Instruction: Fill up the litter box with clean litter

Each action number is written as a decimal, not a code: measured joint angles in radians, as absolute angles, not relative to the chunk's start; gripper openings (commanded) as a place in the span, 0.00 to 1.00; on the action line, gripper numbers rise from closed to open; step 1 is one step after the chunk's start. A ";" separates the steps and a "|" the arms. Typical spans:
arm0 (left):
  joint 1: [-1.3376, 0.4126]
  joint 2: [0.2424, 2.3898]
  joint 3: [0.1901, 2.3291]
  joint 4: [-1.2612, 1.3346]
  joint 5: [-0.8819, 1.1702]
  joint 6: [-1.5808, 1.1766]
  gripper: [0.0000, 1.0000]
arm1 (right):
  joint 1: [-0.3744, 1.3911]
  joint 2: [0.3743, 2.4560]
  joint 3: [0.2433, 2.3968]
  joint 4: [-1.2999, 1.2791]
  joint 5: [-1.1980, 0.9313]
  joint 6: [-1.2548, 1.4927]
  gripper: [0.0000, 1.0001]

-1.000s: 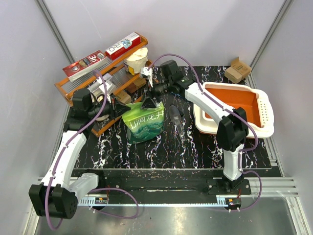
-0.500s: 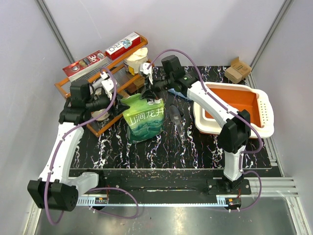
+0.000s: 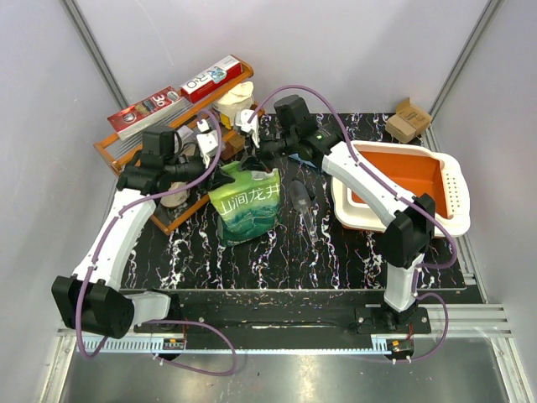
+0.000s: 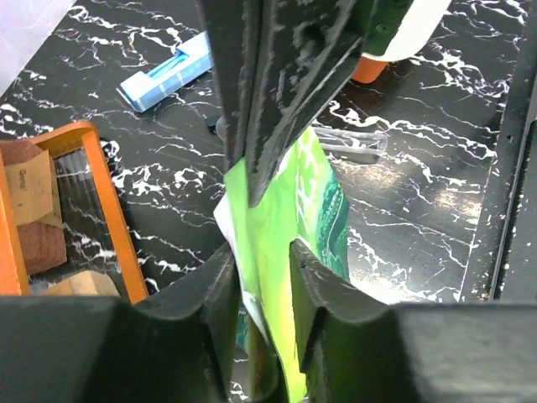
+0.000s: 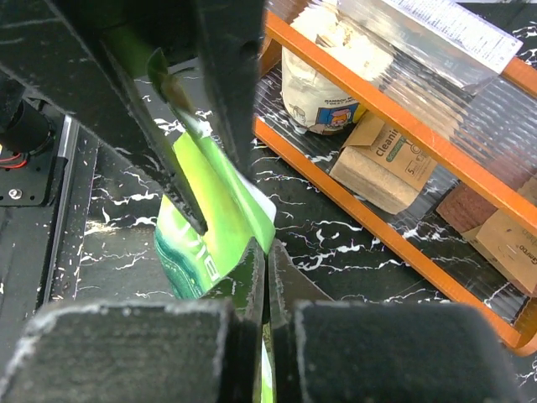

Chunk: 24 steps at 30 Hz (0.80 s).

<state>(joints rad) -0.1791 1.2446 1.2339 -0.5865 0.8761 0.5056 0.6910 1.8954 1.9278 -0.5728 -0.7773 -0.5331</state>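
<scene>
The green pouch (image 3: pixel 245 208) stands on the black marbled table, pulled up by its top edge. My right gripper (image 3: pixel 254 161) is shut on that edge; in the right wrist view its fingers (image 5: pixel 265 248) pinch the thin green film (image 5: pixel 210 201). My left gripper (image 3: pixel 228 168) reaches in from the left. Its fingers (image 4: pixel 260 252) stand apart on either side of the pouch's top (image 4: pixel 310 193), just below the right gripper's fingers (image 4: pixel 268 101). The litter box (image 3: pixel 445 225), white-rimmed and orange inside, sits at the right. No clean litter is in view.
An orange wire rack (image 3: pixel 180 143) with boxes and a cup stands at the back left, close behind both grippers. A clear plastic item (image 3: pixel 304 206) lies between pouch and litter box. A blue packet (image 4: pixel 168 71) lies behind the pouch, and a small cardboard box (image 3: pixel 409 120) at the back right.
My right gripper shut on the pouch's top and pulled it up a little. My left arm shifted slightly beside the pouch's top, and its jaws opened, then narrowed.
</scene>
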 measured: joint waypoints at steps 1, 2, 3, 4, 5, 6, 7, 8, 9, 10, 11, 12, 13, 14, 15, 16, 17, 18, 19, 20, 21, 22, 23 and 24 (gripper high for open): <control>-0.188 1.247 1.236 -0.585 0.882 0.498 0.11 | 0.691 1.895 1.928 -0.572 -0.771 -0.527 0.19; -0.196 1.248 1.238 -0.583 0.883 0.491 0.07 | 0.692 1.893 1.927 -0.571 -0.765 -0.513 0.32; -0.197 1.248 1.238 -0.576 0.879 0.485 0.01 | 0.692 1.889 1.924 -0.571 -0.760 -0.496 0.43; -0.197 1.248 1.238 -0.570 0.879 0.470 0.00 | 0.693 1.879 1.912 -0.563 -0.745 -0.480 0.52; -0.195 1.248 1.238 -0.568 0.879 0.453 0.00 | 0.692 1.866 1.901 -0.548 -0.728 -0.458 0.64; -0.195 1.248 1.238 -0.566 0.880 0.438 0.00 | 0.689 1.846 1.884 -0.523 -0.706 -0.433 0.68; -0.197 1.245 1.235 -0.560 0.879 0.420 0.00 | 0.684 1.831 1.874 -0.511 -0.693 -0.401 0.71; -0.198 1.240 1.233 -0.558 0.879 0.405 0.00 | 0.675 1.813 1.864 -0.492 -0.682 -0.357 0.75; -0.199 1.230 1.224 -0.546 0.877 0.388 0.00 | 0.660 1.798 1.862 -0.477 -0.665 -0.310 0.76; -0.199 1.211 1.204 -0.528 0.873 0.369 0.00 | 0.638 1.785 1.862 -0.462 -0.646 -0.262 0.77; -0.199 1.191 1.185 -0.517 0.871 0.360 0.00 | 0.614 1.776 1.866 -0.458 -0.622 -0.220 0.78; -0.199 1.164 1.163 -0.507 0.867 0.352 0.00 | 0.591 1.774 1.881 -0.462 -0.600 -0.186 0.81; -0.199 1.141 1.146 -0.500 0.863 0.349 0.00 | 0.575 1.777 1.898 -0.474 -0.583 -0.167 0.83; -0.201 1.123 1.133 -0.496 0.859 0.350 0.00 | 0.556 1.785 1.924 -0.499 -0.565 -0.146 0.83; -0.203 1.106 1.121 -0.494 0.857 0.352 0.00 | 0.542 1.798 1.952 -0.527 -0.550 -0.131 0.84; -0.205 1.095 1.113 -0.495 0.856 0.360 0.00 | 0.538 1.813 1.980 -0.558 -0.534 -0.121 0.85; -0.205 1.090 1.111 -0.494 0.855 0.366 0.00 | 0.537 1.834 2.010 -0.598 -0.525 -0.111 0.85; -0.206 1.090 1.110 -0.492 0.855 0.367 0.00 | 0.541 1.855 2.037 -0.634 -0.516 -0.103 0.86; -0.206 1.090 1.109 -0.490 0.855 0.368 0.00 | 0.545 1.876 2.053 -0.663 -0.514 -0.097 0.86; -0.206 1.090 1.107 -0.486 0.855 0.368 0.00 | 0.548 1.890 2.057 -0.685 -0.513 -0.092 0.87; -0.206 1.090 1.105 -0.482 0.855 0.368 0.00 | 0.551 1.904 2.057 -0.716 -0.513 -0.087 0.88; -0.206 1.090 1.103 -0.479 0.855 0.368 0.00 | 0.554 1.918 2.056 -0.748 -0.512 -0.081 0.89; -0.207 1.090 1.102 -0.476 0.855 0.368 0.00 | 0.557 1.930 2.055 -0.770 -0.511 -0.077 0.89; -0.207 1.090 1.102 -0.476 0.854 0.368 0.00 | 0.559 1.942 2.055 -0.794 -0.507 -0.073 0.90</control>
